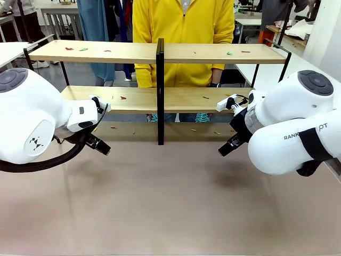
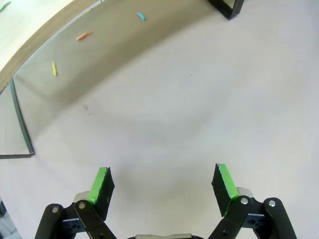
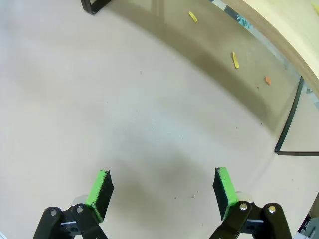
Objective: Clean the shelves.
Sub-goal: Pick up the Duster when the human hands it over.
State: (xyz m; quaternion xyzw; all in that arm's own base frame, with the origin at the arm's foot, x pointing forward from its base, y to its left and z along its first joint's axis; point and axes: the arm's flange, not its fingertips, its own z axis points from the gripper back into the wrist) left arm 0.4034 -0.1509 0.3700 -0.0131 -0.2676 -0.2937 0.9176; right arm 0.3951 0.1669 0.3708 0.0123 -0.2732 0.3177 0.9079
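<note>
The shelves (image 1: 133, 52) stand across the far half of the table, two long light wooden boards in a thin black frame with a black centre post (image 1: 160, 90). Small coloured scraps (image 1: 83, 49) lie on both boards and on the table below them. My left gripper (image 1: 98, 144) hangs low in front of the rack's left half. In its wrist view the left gripper (image 2: 162, 186) is open over bare table, nothing between the green pads (image 2: 102, 184). My right gripper (image 1: 229, 145) mirrors it before the right half. The right gripper (image 3: 162, 191) is open and holds nothing.
A person in a yellow top (image 1: 184, 21) stands behind the rack. Under the lower board lie yellow (image 2: 54, 68), orange (image 2: 83, 36) and teal (image 2: 141, 16) scraps, plus yellow (image 3: 235, 59) and orange (image 3: 267, 80) ones. Thin frame legs (image 2: 20, 119) (image 3: 289, 124) stand beside them.
</note>
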